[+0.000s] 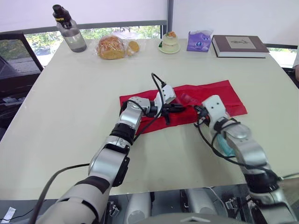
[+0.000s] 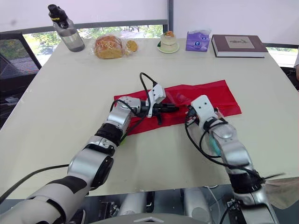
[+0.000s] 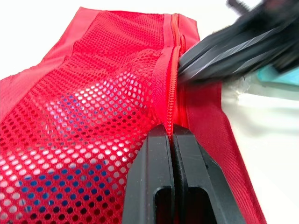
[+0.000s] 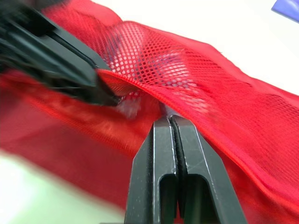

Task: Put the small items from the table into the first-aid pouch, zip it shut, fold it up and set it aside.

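Behind the pouch, clamped by closed left pincer with right pincer at its opening, stand bottle, bread, book.

The first-aid pouch lies flat in the middle of the table, reaching toward the right side. Along the far edge, from left to right, stand a water bottle, a bag of bread, a small dish, a tissue pack and a book. The left gripper and right gripper meet over the pouch's middle, left one just beside the right.
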